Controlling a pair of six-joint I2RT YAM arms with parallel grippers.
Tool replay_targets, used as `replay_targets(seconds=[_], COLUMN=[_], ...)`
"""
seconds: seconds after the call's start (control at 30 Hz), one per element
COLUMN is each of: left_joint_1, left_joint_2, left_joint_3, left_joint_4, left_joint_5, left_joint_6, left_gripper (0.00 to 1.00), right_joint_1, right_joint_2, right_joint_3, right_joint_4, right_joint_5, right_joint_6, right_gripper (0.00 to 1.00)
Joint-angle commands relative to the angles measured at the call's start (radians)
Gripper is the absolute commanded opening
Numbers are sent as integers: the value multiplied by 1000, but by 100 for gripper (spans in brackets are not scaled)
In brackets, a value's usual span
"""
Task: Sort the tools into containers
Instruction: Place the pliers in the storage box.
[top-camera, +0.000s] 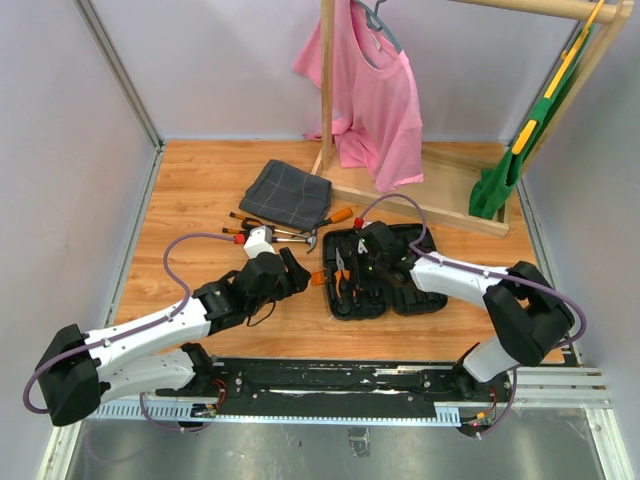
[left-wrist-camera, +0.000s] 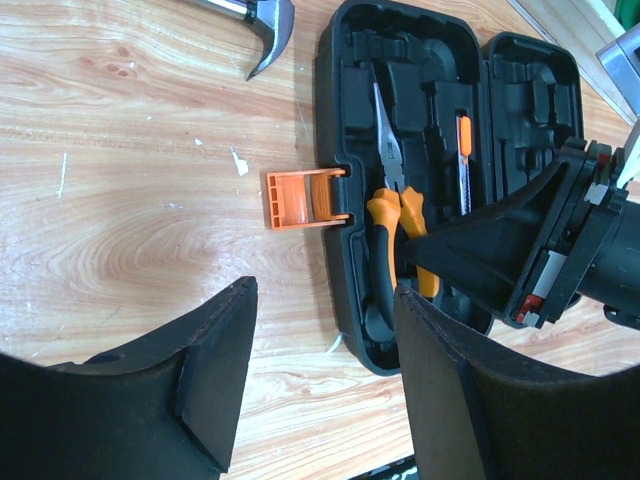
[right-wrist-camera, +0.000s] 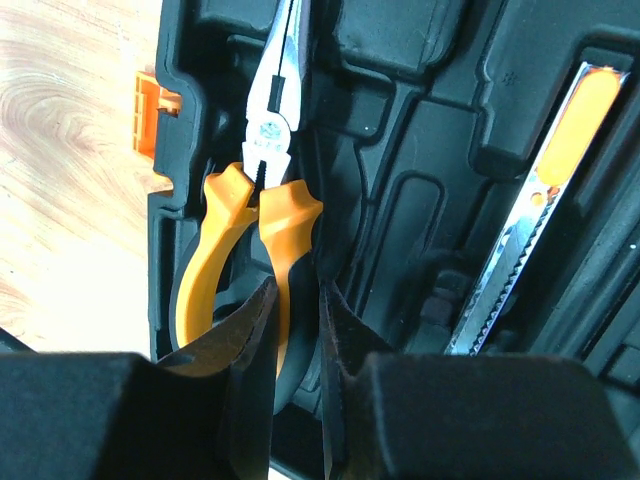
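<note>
Two arms meet near the middle of the desk in the overhead view. My left gripper (top-camera: 290, 272) sits just left of the open tool case (top-camera: 425, 295). My right gripper (top-camera: 355, 270) reaches into the case's left half, onto the pliers (top-camera: 341, 262). A hammer (top-camera: 305, 240) and screwdrivers (top-camera: 338, 215) lie loose on the desk beyond the left gripper, along the near edge of a checked cloth (top-camera: 285, 193), outside the case.

From the left wrist, my left gripper (left-wrist-camera: 320, 385) stands wide with nothing between its fingers (left-wrist-camera: 215, 380); bare desk and the case's near corner lie beneath it. An orange clasp (left-wrist-camera: 300, 197) juts from the case's rim. Inside, the pliers (left-wrist-camera: 395, 190) lie in a moulded recess and a utility knife (left-wrist-camera: 464, 160) lies in the slot beside them. The right gripper's tips are at the orange handles. The hammer's claw (left-wrist-camera: 265, 25) shows at the top edge.

From the right wrist, my right gripper (right-wrist-camera: 297, 350) is narrow, pinched on one handle of the pliers (right-wrist-camera: 270, 150). They lie in their recess with the nose pointing away from me, and the knife (right-wrist-camera: 540, 220) is off to the right.
</note>
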Motion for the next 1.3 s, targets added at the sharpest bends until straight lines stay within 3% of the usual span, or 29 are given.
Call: replay_targets(seconds=[0.0,0.67,1.1,1.27], left_joint_1=[-8,-8,-8,-8], left_joint_2=[10,10,19,23], left_joint_3=[1,-5,-7,-3], left_joint_4=[12,7,9,9], left_joint_5=[-21,-25,-23,-20], left_joint_6=[8,5,2,3], left_gripper=[61,61,61,61], right_joint_1=[12,13,15,15], right_joint_2=[33,52,52,56], right_joint_3=[43,75,75,86], right_joint_4=[18,-6,3,-3], right_joint_5=[24,77,64,94], right_joint_6=[-3,-28,-69,-45], right_gripper=[1,2,12,8])
